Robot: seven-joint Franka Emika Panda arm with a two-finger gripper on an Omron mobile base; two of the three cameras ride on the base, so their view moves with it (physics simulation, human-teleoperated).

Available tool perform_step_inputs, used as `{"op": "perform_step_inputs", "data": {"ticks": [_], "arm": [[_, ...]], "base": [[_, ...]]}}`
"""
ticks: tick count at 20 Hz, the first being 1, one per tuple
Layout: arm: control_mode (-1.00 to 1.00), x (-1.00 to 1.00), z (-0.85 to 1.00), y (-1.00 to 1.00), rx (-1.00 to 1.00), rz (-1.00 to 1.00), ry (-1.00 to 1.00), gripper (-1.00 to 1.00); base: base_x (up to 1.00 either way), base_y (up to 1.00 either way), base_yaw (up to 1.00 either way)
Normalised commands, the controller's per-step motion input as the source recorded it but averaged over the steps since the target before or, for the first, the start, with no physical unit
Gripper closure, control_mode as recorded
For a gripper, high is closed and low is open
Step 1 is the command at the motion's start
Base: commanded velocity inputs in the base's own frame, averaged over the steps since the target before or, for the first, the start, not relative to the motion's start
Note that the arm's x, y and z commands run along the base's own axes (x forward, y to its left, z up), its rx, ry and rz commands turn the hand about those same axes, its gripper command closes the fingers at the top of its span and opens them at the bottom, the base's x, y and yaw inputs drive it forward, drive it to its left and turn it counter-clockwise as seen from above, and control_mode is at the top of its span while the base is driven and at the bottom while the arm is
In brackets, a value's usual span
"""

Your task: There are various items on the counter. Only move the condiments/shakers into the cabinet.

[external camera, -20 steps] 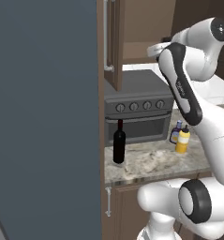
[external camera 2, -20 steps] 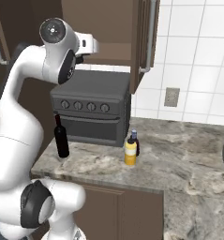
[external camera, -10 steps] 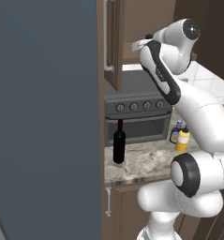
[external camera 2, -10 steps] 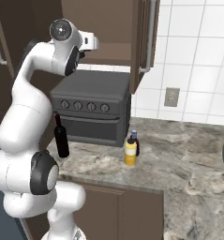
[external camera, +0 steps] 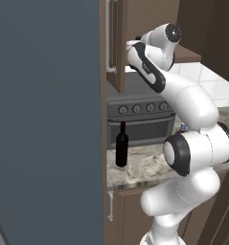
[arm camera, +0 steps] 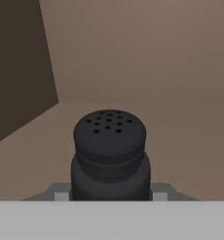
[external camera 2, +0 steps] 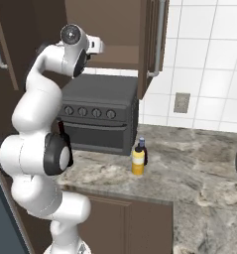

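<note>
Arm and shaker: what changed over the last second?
The arm swung up and toward the cabinet, carrying the black shaker, still clamped in the gripper, inside over the shelf. The wine bottle, yellow bottle and blue-purple bottle stayed on the counter.

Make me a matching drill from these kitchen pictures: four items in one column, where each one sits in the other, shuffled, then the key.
Items
1. black shaker
2. wine bottle
3. yellow squeeze bottle
4. wall cabinet door

Places or states
A. stands on the counter at the oven's right front corner, with a small blue-purple bottle right behind it
B. swung open, its silver bar handle showing
C. between the gripper fingers, inside the cabinet
D. stands on the counter by the oven's left front corner

Pairs: 1-C, 2-D, 3-A, 4-B
</note>
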Motion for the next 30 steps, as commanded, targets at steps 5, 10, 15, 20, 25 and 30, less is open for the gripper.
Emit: {"op": "perform_step_inputs", "data": {"ticks": [5, 10, 15, 20, 25, 30], "arm": [[-1.00, 0.50, -0.32, 0.01, -0.10, 0.00, 0.07, 1.00], [-1.00, 0.36, -0.25, 0.02, -0.07, 0.00, 0.03, -1.00], [-1.00, 0.02, -0.02, 0.00, 0.00, 0.00, 0.00, -1.00], [-1.00, -0.50, 0.00, 0.00, 0.00, 0.00, -0.01, -1.00], [-1.00, -1.00, -0.14, -0.11, 0.00, -0.06, -0.09, -1.00], [-1.00, -1.00, -0.44, -0.38, 0.00, -0.19, -0.02, -1.00]], "base": [[0.00, 0.00, 0.00], [0.00, 0.00, 0.00], [0.00, 0.00, 0.00], [0.00, 0.00, 0.00], [0.00, 0.00, 0.00], [0.00, 0.00, 0.00]]}}
